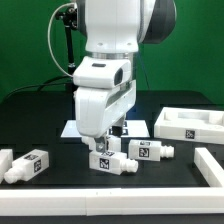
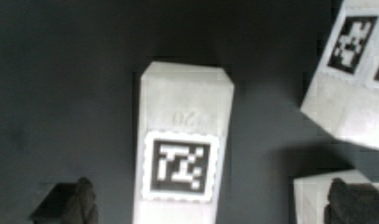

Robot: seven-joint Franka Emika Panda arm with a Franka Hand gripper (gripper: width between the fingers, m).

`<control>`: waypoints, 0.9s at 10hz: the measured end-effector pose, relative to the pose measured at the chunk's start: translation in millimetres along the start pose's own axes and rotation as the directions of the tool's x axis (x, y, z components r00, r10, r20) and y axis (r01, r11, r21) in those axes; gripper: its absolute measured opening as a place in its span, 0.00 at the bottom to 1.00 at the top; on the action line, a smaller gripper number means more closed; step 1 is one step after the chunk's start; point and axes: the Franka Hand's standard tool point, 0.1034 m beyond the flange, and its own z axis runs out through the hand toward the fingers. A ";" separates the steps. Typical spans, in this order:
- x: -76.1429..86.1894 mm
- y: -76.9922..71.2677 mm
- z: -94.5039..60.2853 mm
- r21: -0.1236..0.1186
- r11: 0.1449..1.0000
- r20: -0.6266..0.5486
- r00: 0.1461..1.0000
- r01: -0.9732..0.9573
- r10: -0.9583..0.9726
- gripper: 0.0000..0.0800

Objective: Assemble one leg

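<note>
A white leg with a black-and-white tag lies flat on the dark table, between my two fingers. In the exterior view this leg lies just below my gripper. In the wrist view my gripper is open, with one dark finger on each side of the leg and a gap to each. It holds nothing. A second leg lies just to the exterior view's right. A third leg lies at the exterior view's left.
The large white panel with a raised rim lies at the exterior view's right, and another white part in front of it. The marker board lies behind the arm. In the wrist view a tagged white part lies close by.
</note>
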 end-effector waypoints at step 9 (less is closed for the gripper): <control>2.6 4.0 34.2 0.021 1.000 -0.003 1.000 -0.005 0.005 0.65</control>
